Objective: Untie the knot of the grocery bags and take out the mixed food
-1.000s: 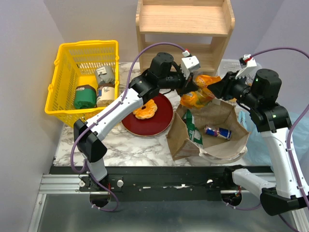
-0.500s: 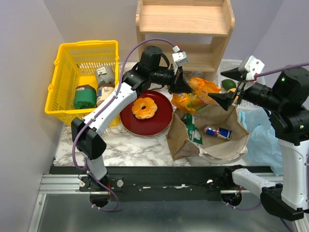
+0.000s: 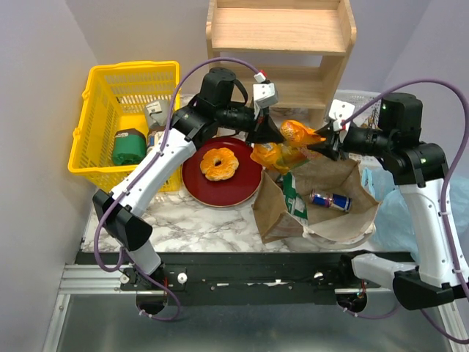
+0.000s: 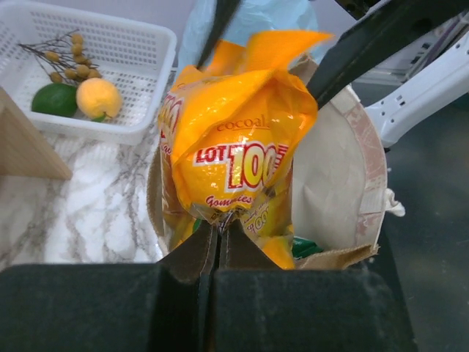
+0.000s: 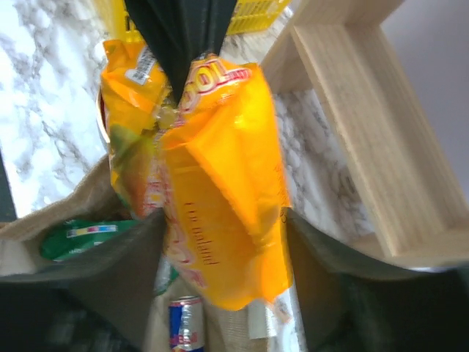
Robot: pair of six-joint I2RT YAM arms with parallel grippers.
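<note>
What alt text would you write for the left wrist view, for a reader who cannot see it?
The left pincer is shut on the near edge of a yellow-orange snack packet, held over the open brown paper bag. At upper left, a white mesh tray holds a green fruit and an orange fruit.

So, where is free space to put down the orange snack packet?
Bare marble lies at the near edge, in front of the red plate, between the yellow basket and the paper bag. The plate's right half beside the doughnut is also free. Around the bag it is crowded.
</note>
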